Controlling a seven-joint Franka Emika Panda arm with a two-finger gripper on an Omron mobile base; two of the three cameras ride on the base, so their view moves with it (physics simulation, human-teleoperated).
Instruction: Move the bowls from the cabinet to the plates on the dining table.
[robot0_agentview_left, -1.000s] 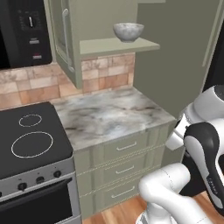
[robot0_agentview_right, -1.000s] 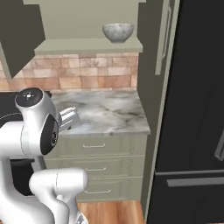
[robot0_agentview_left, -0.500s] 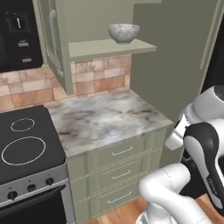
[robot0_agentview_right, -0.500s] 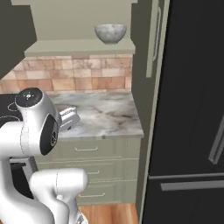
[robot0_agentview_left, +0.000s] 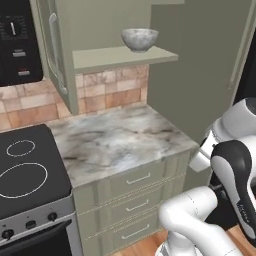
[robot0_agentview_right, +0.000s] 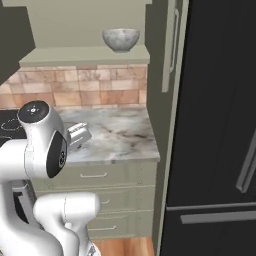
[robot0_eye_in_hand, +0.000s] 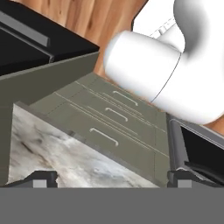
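Note:
A mottled grey bowl (robot0_agentview_left: 140, 39) (robot0_agentview_right: 120, 39) stands upright on the open shelf of the sage-green cabinet (robot0_agentview_left: 125, 56) (robot0_agentview_right: 85, 55). The cabinet's door (robot0_agentview_left: 55, 50) is swung open at the left. My arm is folded low in front of the marble counter (robot0_agentview_left: 120, 145), far below the bowl. The hand (robot0_agentview_right: 77, 136) hangs just above the counter's front edge. The gripper (robot0_eye_in_hand: 111, 178) is open, its fingertips (robot0_eye_in_hand: 41, 178) wide apart with nothing between them, looking down over the counter edge and drawers. The plates and the dining table are out of view.
A black stove (robot0_agentview_left: 25, 170) adjoins the counter on the left, with a black oven panel (robot0_agentview_left: 15, 45) above it. Green drawers (robot0_agentview_left: 135, 180) sit under the counter. A tall black fridge (robot0_agentview_right: 220, 125) stands close on the right, past a green side panel (robot0_agentview_right: 165, 100).
The whole scene has slid left in both base views, so the base has moved. The bowl stays on its shelf, and the arm keeps its folded pose with the gripper open.

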